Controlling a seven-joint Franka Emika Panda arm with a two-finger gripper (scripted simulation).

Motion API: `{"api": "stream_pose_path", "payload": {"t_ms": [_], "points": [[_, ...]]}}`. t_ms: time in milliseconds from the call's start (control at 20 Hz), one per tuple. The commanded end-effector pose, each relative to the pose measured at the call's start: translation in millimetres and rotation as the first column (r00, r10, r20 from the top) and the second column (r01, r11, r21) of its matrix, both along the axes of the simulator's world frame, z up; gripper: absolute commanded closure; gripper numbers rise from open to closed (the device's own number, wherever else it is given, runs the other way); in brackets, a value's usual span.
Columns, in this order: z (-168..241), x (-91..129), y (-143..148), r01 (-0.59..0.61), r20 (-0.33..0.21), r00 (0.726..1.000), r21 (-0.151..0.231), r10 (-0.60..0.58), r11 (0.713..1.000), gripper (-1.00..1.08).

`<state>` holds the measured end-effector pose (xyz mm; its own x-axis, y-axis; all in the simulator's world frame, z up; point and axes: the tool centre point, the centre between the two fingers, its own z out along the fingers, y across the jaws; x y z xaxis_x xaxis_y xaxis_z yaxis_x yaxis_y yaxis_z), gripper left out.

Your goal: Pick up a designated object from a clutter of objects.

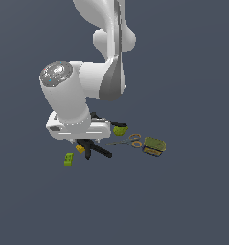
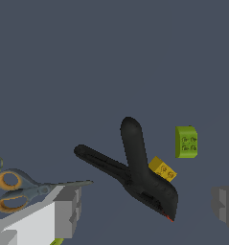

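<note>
Slate-grey bench carries the clutter, and the empty end effector (image 2: 147,208), fingers apart over the black clamp (image 2: 135,167), should shift to the green brick (image 1: 68,159) at lower left of the exterior view, clear of the yellow cube (image 2: 162,169).

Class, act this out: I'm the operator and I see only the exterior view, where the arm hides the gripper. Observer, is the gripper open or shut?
Observer: Open. In the wrist view the gripper holds nothing, its fingers wide apart.
Operator: What's below it?
Observer: The black clamp, not the target.
Operator: Does the green brick touch anything?
Observer: No. The green brick stands apart from the yellow cube, which sits against the clamp.
</note>
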<state>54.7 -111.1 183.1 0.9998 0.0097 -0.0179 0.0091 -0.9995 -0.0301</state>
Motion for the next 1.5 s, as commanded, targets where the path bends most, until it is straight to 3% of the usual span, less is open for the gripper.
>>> {"api": "stream_pose_path", "payload": {"t_ms": [0,350,650,1450], "points": [[-24.6,5.5,-24.0,-0.007,0.006,1.000,-0.004,0.007,1.000,-0.92],[-81.4,9.2,-77.6,-0.025,0.015,1.000,-0.017,0.025,1.000,-0.92],[-110.7,6.8,-104.3,-0.034,0.017,0.999,-0.027,0.035,0.999,-0.92],[-147.3,4.2,-112.7,-0.036,0.017,0.999,-0.029,0.037,0.999,-0.92]]}}
